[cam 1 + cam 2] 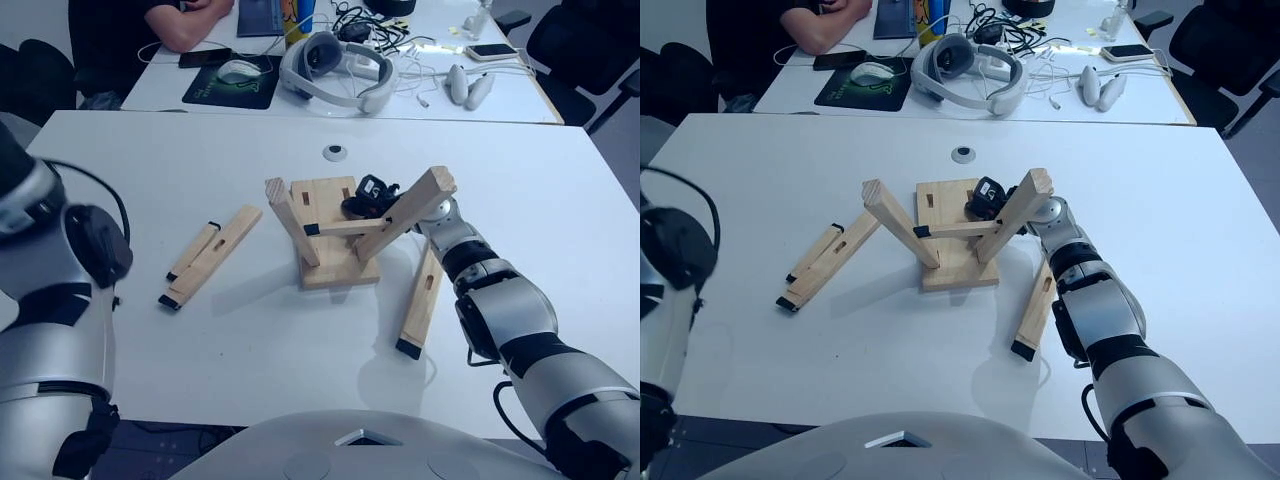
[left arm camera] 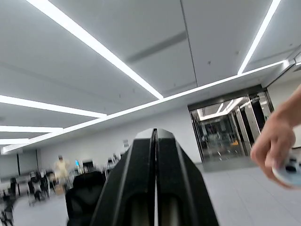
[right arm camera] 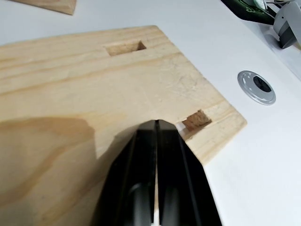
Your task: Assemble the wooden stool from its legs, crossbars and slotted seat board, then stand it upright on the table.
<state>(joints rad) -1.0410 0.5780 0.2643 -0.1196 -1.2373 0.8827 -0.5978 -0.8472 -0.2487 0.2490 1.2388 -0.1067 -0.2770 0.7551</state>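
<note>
The slotted seat board [image 1: 340, 268] lies flat at the table's middle. Two legs, a left one [image 1: 292, 221] and a right one [image 1: 408, 212], joined by a crossbar [image 1: 345, 228], lean tilted over the board. My right gripper [image 1: 368, 193] is shut with nothing between its fingers. It hovers just above the board [image 3: 70, 94] behind the crossbar, between two slots [image 3: 196, 120]. One loose leg [image 1: 420, 300] lies right of the board. Another leg [image 1: 218, 253] and a short crossbar [image 1: 193, 250] lie to its left. My left gripper [image 2: 155, 136] is shut and points up at the ceiling.
A round cable grommet [image 1: 335, 152] sits in the table behind the board. A second table beyond holds a white headset [image 1: 335, 65], a mouse on a pad [image 1: 235, 75], cables and controllers [image 1: 468, 85]. Bare table surface stretches in front of the board.
</note>
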